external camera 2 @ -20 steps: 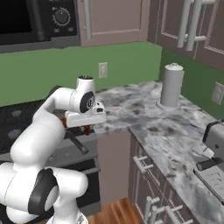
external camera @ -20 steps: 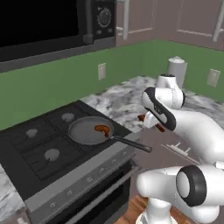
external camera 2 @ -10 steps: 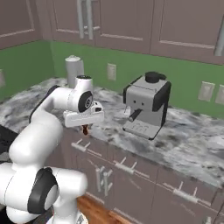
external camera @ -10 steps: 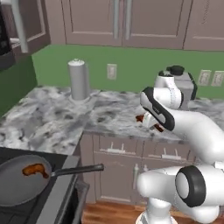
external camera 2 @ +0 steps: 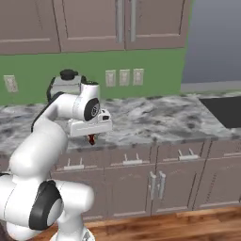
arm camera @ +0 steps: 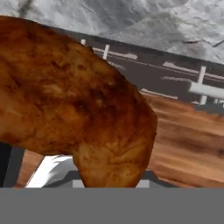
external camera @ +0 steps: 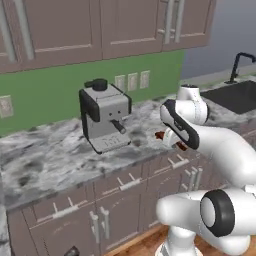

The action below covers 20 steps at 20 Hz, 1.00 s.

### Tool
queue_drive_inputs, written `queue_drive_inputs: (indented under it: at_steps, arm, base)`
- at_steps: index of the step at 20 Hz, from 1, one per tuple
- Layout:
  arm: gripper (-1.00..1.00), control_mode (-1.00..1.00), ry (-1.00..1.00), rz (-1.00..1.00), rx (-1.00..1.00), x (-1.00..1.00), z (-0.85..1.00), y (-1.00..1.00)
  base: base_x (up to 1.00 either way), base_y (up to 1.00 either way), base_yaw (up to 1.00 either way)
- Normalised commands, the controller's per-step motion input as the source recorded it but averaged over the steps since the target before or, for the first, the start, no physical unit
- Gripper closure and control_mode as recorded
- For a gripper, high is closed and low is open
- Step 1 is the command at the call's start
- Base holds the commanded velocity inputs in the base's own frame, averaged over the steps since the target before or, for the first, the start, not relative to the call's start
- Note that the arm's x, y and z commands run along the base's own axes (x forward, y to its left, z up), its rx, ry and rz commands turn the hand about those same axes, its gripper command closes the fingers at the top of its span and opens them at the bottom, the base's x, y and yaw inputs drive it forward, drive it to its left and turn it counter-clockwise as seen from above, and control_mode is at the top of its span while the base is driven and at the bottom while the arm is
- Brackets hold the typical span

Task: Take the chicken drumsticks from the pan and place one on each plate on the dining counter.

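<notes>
The gripper (external camera 2: 91, 138) is closed on a chicken drumstick (arm camera: 74, 105), which hangs below the hand as a small red-brown piece in both base views and looms large and browned directly in front of the hand camera. The drumstick is held in the air just off the front edge of the marbled bench (external camera: 55, 155), over the cabinet doors (external camera 2: 136, 183) and the wooden floor (arm camera: 188, 144), touching nothing but the gripper.

Behind the arm on the bench stands a grey coffee machine (external camera: 104, 120), with wall sockets (external camera 2: 124, 76) on the green wall and a dark sink (external camera: 235, 95) with a black tap further along to the right. None of these belong to the task.

The step in hand looks like the carry: one drumstick is out of the pan and in transit, and it has not been set down. Neither plates nor the dining counter appear here, so the placing spot has yet to come into sight.

The next move calls for the base to bring the arm to the dining counter, then for the hand to be lowered over one plate and the gripper opened close above it, so the rounded drumstick does not roll off. The grip must stay firm while the base drives.
</notes>
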Motion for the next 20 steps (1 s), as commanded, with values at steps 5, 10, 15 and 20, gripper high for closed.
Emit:
queue_drive_inputs:
  at_steps: [5, 10, 15, 20]
  arm:
    - [1.0, 1.0, 0.0, 0.0, 0.0, 0.0, 0.0, 0.0]
    - [1.0, 1.0, 0.0, 0.0, 0.0, 0.0, 0.0, 0.0]
    - [1.0, 1.0, 0.0, 0.0, 0.0, 0.0, 0.0, 0.0]
    - [1.0, 1.0, 0.0, 0.0, 0.0, 0.0, 0.0, 0.0]
  base:
    - [0.0, 0.09, -1.0]
    - [0.02, 0.03, -1.0]
    - [0.35, -0.02, -0.8]
    - [0.79, -0.04, -0.44]
